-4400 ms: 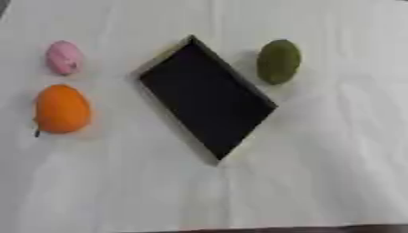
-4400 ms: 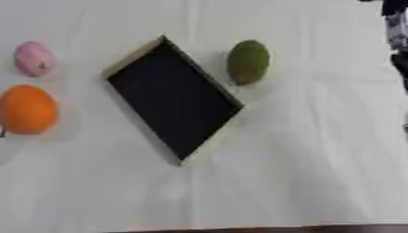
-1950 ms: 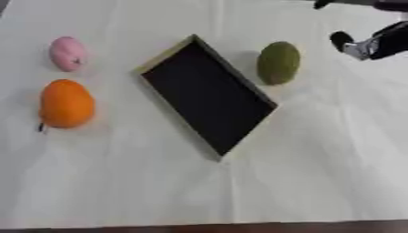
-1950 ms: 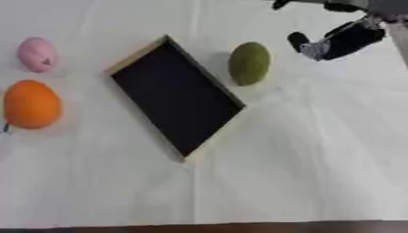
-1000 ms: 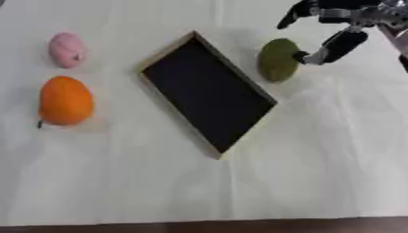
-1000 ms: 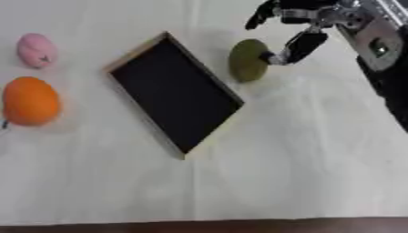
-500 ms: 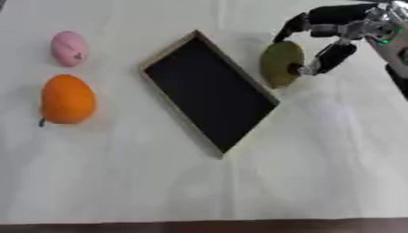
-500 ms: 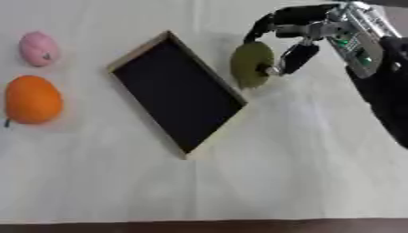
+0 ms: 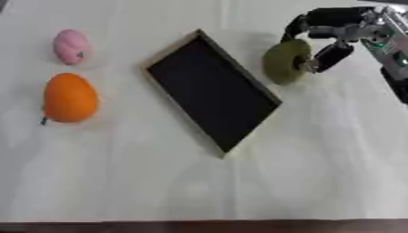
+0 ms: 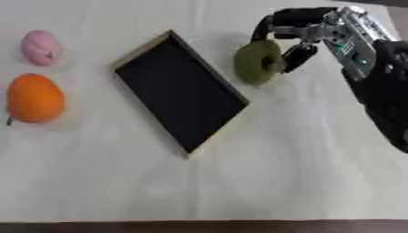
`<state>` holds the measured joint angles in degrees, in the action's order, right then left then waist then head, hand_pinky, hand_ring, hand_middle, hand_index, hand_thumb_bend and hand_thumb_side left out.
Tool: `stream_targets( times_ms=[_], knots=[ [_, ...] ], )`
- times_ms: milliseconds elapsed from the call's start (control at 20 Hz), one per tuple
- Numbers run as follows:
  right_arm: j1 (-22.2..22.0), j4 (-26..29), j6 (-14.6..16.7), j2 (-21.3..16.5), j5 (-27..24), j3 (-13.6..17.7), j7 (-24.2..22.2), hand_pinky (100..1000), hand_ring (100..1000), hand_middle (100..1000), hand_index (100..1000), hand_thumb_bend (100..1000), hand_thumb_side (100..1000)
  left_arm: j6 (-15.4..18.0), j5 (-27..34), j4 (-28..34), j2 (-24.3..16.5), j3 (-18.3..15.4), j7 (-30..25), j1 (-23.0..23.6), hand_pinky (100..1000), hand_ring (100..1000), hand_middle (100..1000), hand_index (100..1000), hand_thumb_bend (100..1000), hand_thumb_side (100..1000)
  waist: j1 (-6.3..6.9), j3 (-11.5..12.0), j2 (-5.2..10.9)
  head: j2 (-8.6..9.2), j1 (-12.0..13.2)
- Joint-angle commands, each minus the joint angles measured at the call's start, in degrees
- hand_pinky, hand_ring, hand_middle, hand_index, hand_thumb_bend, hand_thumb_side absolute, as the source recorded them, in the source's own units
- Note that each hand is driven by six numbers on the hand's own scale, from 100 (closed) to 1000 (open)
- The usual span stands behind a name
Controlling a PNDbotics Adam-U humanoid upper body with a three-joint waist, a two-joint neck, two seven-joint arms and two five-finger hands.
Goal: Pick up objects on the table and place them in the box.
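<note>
- Bright, even light falls over the pale bench (image 9: 318, 173), with no single source to be made out.
- Shadows are faint and soft; only a weak grey smudge lies beside the orange fruit (image 9: 70, 98) and under the box (image 9: 211, 88).
- Both views are soft and blurred throughout, edges smeared.
- The right hand (image 10: 307, 34) shows blocky, indistinct detail.
- No glare spots.

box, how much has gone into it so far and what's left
Nothing is in the box yet. The right hand has its fingers curled around the green fruit beside the box, apparently picking it up. The orange fruit and the pink object lie untouched on the left.
</note>
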<state>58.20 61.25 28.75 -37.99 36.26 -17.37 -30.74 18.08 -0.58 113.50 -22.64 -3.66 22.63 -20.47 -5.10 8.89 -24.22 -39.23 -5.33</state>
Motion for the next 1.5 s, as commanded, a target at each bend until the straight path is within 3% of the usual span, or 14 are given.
stream_targets(
  times_ms=[50, 600, 1000, 1250, 1500],
  knots=[
    [0.4, 2.9, -0.9, -1.8, -3.0, 1.0, 0.6, 870, 688, 521, 625, 100, 100, 0.0, 0.1, 1.1, -0.5, -0.2, -0.2, -0.5, 694, 677, 736, 794, 224, 593, 0.42, -0.1, 1.39, -0.30, 0.1],
    [0.8, 18.1, -3.8, -4.8, -12.9, 2.7, -0.7, 863, 679, 517, 623, 100, 100, -0.1, 0.0, 1.1, -0.7, -0.2, -0.2, -0.3, 694, 677, 737, 794, 220, 594, 0.53, -0.5, 1.68, -0.62, 0.0],
    [0.5, 31.6, -7.9, -5.3, -20.1, 0.9, -4.5, 855, 662, 504, 608, 100, 100, -0.3, 0.0, 1.1, -0.6, -0.2, -0.3, -0.4, 695, 677, 738, 794, 218, 595, 0.38, -0.3, 1.68, -0.61, -0.3],
    [0.9, 34.7, -9.1, -3.9, -22.4, -1.5, -7.6, 859, 661, 507, 611, 100, 100, -0.3, 0.1, 1.1, -0.5, -0.2, -0.4, -0.6, 695, 678, 738, 794, 219, 595, 0.37, 0.0, 1.73, -0.77, -0.6],
    [1.6, 33.9, -9.2, -1.5, -22.4, -4.0, -10.9, 859, 662, 509, 613, 100, 100, -0.3, 0.2, 1.1, -0.4, -0.1, -0.5, -0.7, 695, 678, 739, 794, 219, 594, 0.43, 0.2, 1.77, -0.60, -1.0]
  ],
)
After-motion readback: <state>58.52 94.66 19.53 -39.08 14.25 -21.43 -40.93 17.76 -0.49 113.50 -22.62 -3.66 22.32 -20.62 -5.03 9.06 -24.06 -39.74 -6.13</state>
